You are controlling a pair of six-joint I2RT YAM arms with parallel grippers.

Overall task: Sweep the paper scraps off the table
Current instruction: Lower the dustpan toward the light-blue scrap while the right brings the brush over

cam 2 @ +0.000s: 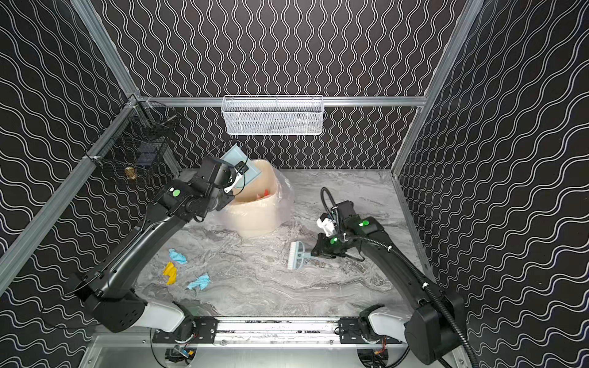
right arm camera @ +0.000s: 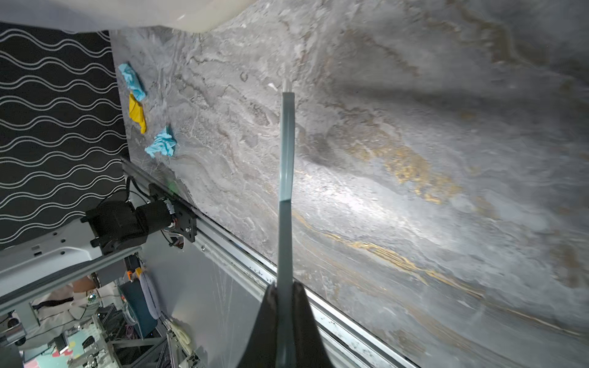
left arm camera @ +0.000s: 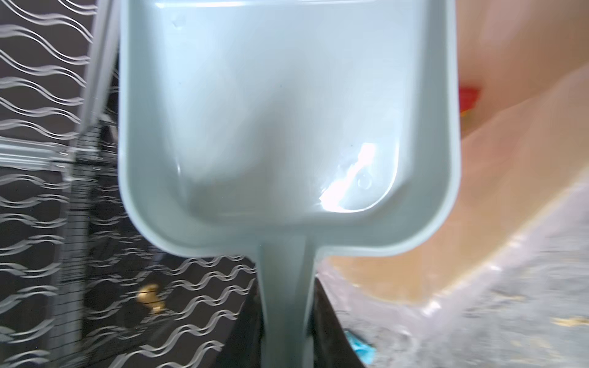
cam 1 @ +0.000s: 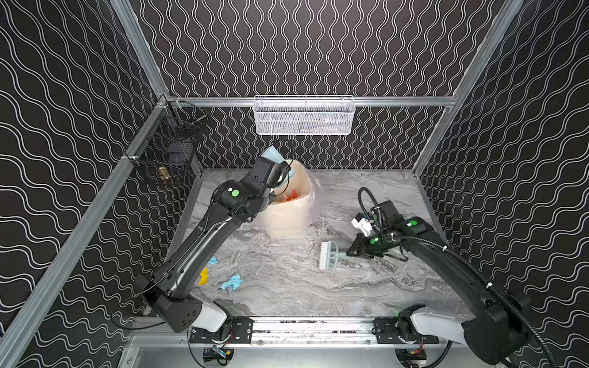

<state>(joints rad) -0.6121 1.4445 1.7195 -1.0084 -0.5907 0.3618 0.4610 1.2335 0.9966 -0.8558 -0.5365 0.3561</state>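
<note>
The bin stands at the back of the tabletop, left of the middle. The dustpan, gripped by the left tool, hangs tilted above the bin's left rim. The brush is before the bin, right of the middle, its handle in the right tool. Three paper scraps lie at the front left, beside the left arm; more are inside the bin.

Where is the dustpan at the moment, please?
In both top views the dustpan is left of centre at the back, raised and tilted above the beige bin, its handle in the left gripper.
</note>
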